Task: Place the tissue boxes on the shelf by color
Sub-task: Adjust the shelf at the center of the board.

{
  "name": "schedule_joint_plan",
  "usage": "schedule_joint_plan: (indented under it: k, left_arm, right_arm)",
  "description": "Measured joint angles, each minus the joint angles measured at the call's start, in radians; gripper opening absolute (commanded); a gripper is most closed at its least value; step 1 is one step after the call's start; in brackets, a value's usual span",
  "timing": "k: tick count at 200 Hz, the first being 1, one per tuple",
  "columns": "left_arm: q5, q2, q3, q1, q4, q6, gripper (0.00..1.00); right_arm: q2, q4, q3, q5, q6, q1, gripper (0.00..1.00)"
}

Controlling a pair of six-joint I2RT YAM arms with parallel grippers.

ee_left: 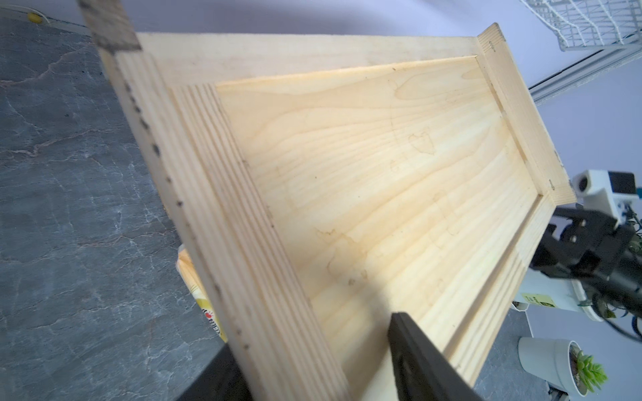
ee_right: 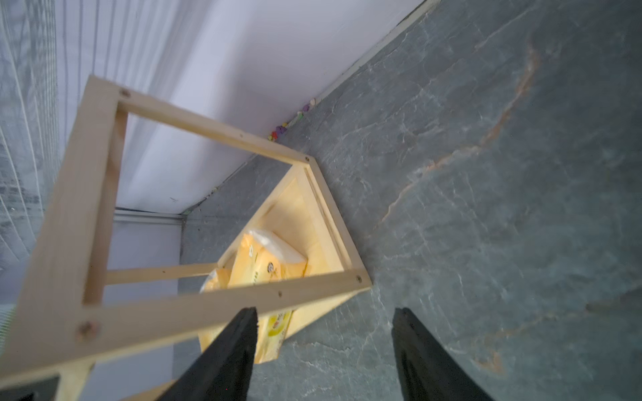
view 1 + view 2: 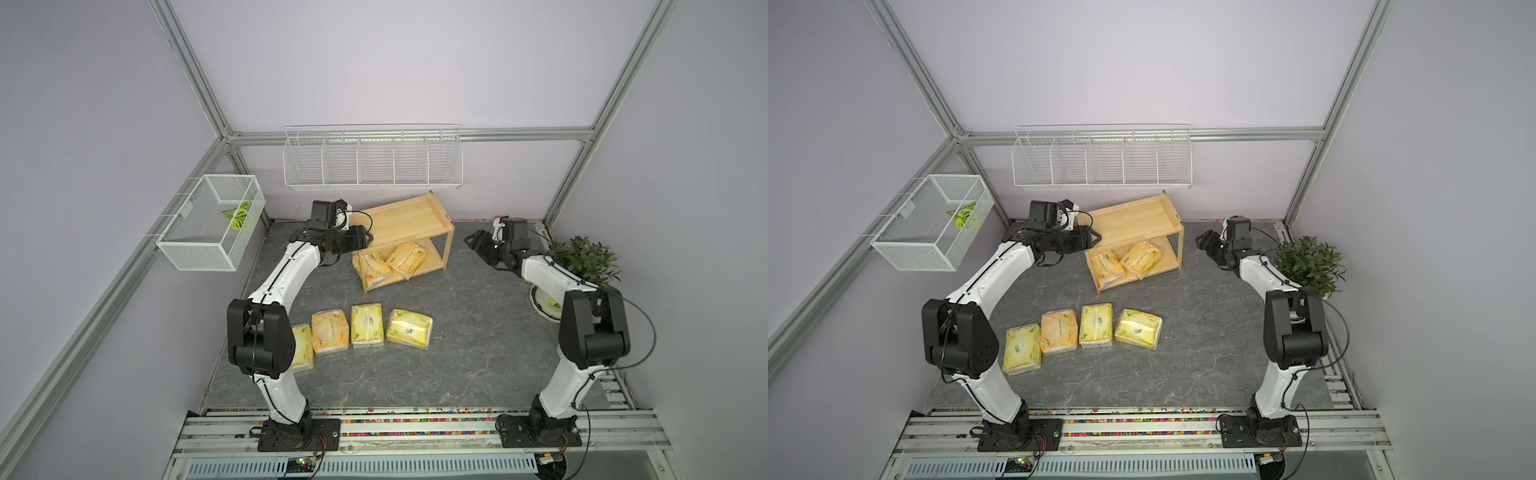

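Left pincer clamped on shelf top rim. Right pincer apart, near shelf end. Two orange tissue boxes on lower tier.

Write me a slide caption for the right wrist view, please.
Open right gripper near the wooden shelf, orange tissue packs lying on its lower tier.

Grey marbled tabletop, wooden shelf near the back, four tissue packs in a row, potted plant
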Motion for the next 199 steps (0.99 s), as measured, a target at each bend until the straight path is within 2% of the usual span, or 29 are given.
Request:
schedule_joint_plan:
  k: [43, 73, 120, 199]
  left_arm:
    - [0.001, 0.000, 0.005, -0.001, -0.013, 0.008, 0.62]
    - [0.001, 0.002, 0.014, -0.003, -0.028, 0.012, 0.62]
    - [0.001, 0.006, 0.021, -0.004, -0.034, 0.012, 0.62]
    - [0.007, 0.024, 0.047, -0.021, -0.056, 0.027, 0.66]
  right_arm:
    - [0.366, -0.111, 0.472, -0.295, 0.064, -0.038, 0.68]
    - [0.499, -0.184, 0.610, -0.435, 0.097, -0.026, 0.68]
    - [0.497, -0.208, 0.579, -0.552, 0.094, 0.002, 0.66]
    - [0.313, -0.035, 0.212, -0.640, 0.084, 0.010, 0.62]
